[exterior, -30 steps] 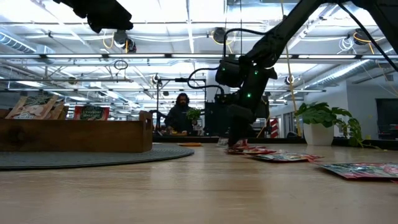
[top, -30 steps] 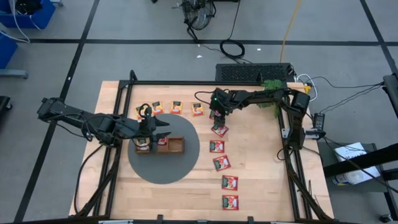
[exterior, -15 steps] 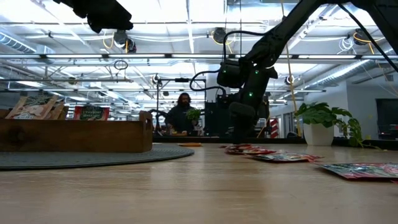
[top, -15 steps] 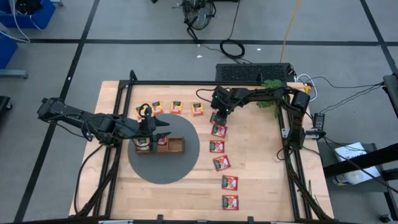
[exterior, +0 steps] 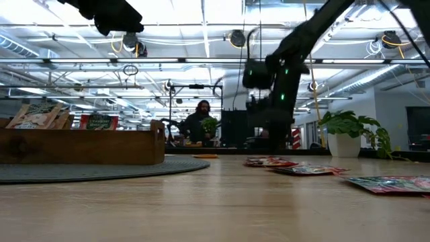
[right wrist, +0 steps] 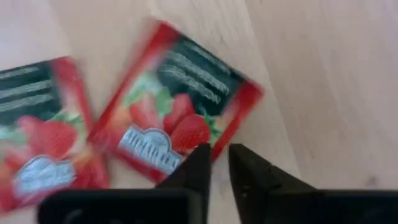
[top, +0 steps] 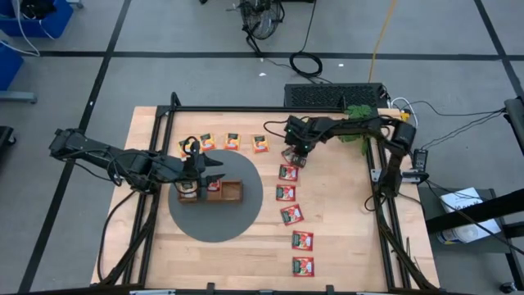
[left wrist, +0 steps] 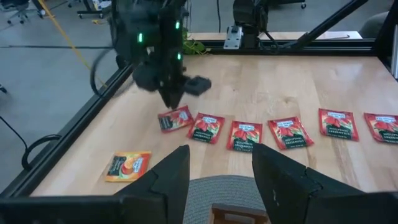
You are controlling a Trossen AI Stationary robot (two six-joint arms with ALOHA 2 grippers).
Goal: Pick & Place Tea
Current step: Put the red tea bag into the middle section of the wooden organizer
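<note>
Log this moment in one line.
left gripper: open, over wooden tray | right gripper: over end red strawberry tea packet

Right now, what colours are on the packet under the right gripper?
Red packet with strawberries, green leaves and a dark panel; clearest in the right wrist view.

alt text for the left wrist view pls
The right gripper hangs over the end packet of a row of red tea packets on the wooden table. An orange packet lies apart; the left gripper is open in front.
</note>
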